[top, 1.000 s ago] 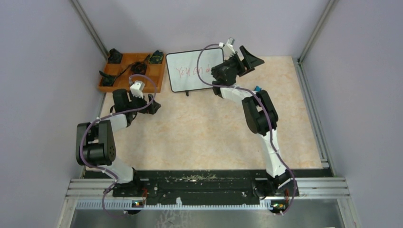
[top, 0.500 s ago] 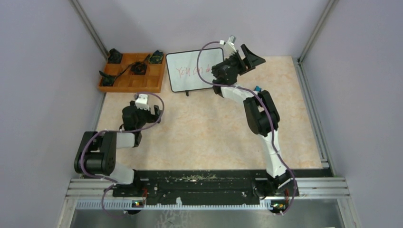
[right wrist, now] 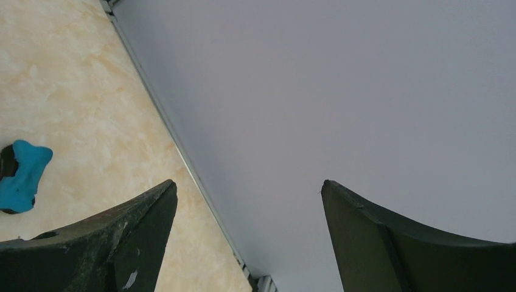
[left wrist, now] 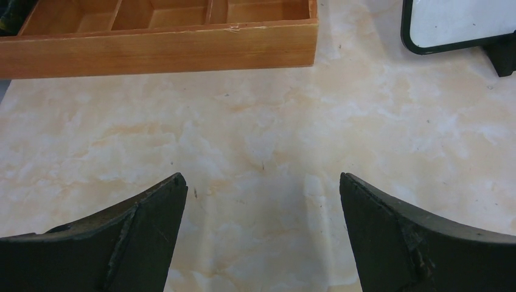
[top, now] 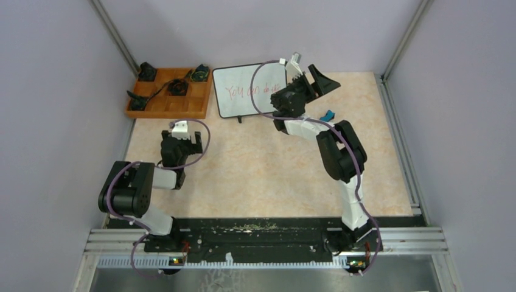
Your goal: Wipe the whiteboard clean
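Note:
The whiteboard (top: 243,91) stands at the back of the table, with red handwriting across it. Its lower left corner shows in the left wrist view (left wrist: 453,24). My right gripper (top: 316,79) is open and empty, raised just right of the board; in its wrist view (right wrist: 248,185) it faces the side wall. A small blue eraser (top: 327,115) lies on the table below it and also shows in the right wrist view (right wrist: 21,176). My left gripper (top: 190,137) is open and empty, low over bare table in front of the tray; its wrist view (left wrist: 261,182) shows nothing between the fingers.
An orange compartment tray (top: 170,92) with several dark small items stands left of the whiteboard; its front wall (left wrist: 158,52) shows in the left wrist view. Grey walls and metal rails enclose the table on three sides.
My left arm has drawn back from the tray toward the near side. My right wrist has shifted slightly toward the near side, and the blue eraser now shows fully beside the arm.

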Robot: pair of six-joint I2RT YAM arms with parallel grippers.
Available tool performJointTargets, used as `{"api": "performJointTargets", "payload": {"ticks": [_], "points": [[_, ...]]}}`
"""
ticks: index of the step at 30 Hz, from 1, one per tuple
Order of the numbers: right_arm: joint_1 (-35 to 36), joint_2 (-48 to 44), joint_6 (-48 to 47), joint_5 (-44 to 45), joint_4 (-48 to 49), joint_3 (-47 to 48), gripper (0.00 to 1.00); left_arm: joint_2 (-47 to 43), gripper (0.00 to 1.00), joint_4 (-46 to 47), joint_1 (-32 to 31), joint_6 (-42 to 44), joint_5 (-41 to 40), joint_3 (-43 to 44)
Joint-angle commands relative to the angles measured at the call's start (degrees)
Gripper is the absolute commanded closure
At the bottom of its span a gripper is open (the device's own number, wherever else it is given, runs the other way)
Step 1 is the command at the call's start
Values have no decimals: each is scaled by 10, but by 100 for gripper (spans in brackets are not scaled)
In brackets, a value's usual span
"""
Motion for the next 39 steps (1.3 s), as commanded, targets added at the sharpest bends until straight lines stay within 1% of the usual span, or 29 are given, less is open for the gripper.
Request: {"api": "performJointTargets", "payload": {"ticks": [1,12,19,27,30,33,34,36,37,38,39], "points": [[6,-56,38,96,113,-27,12,4,0,26,1,-9,-16,12],[24,-75,79,97,113,-91,12,4,0,26,1,-9,-16,12],[45,-73,93,96,113,-101,12,4,0,26,1,-9,-16,12],[38,-68,108,96,113,-106,12,4,0,26,1,-9,-16,12],[28,-57,126,96,113,-87,13,4,0,27,1,-10,-16,12],[20,-34,135,95,105,-38,14,4,0,26,1,-9,-16,12],[18,-28,152,93,81,-17,14,4,0,27,1,-9,-16,12],[12,-15,222,81,-23,25,14,4,0,26,0,-9,-16,12],[11,-13,299,67,-138,44,13,4,0,26,1,-9,-16,12],[10,-15,424,49,-291,64,12,4,0,26,1,-9,-16,12],[11,-16,573,23,-493,99,11,4,0,26,1,-9,-16,12]]}}
